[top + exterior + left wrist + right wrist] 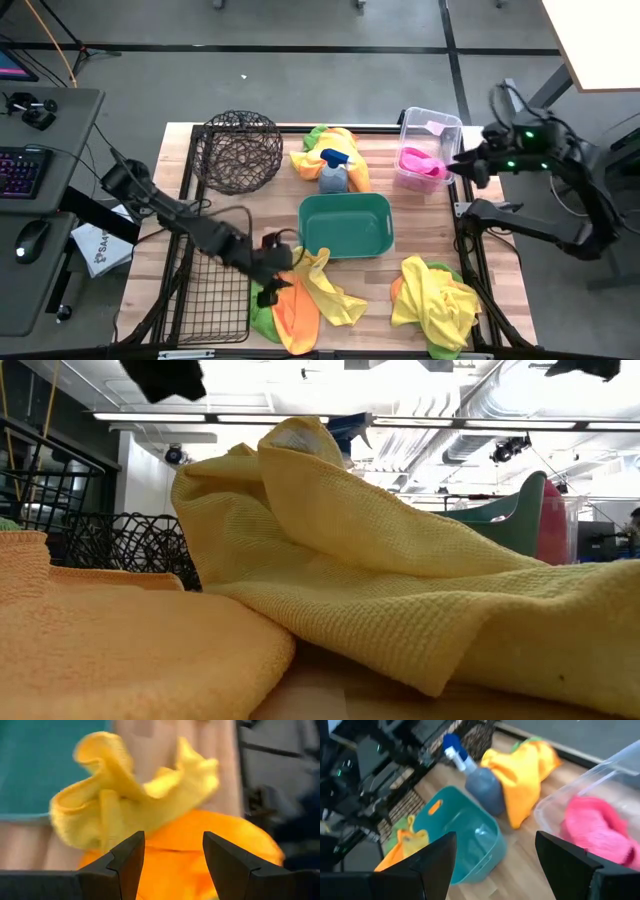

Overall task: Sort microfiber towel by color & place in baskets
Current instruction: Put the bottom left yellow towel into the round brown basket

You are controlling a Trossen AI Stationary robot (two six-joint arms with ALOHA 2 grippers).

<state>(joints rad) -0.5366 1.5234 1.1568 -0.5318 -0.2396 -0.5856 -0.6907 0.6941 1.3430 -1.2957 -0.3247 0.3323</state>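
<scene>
just ahead of the left gripper (173,862) — jaws apart, empty — lies an orange towel (200,845).

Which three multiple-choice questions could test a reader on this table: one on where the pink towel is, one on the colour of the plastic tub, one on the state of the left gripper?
1. Where does the pink towel lie?
A. in the round wire basket
B. in the clear plastic bin
C. on the bare table

2. What colour is the plastic tub in the middle of the table?
A. teal-green
B. red
C. white

3. How is the left gripper?
A. shut on a pink towel
B. out of every view
C. open above an orange towel

Answers:
1 B: the high view and the right wrist view show pink cloth inside the clear bin.
2 A: the high view shows a teal-green tub with nothing in it.
3 C: the left wrist view shows both fingers apart with the orange towel between and beyond them, and a yellow towel farther on.
</scene>
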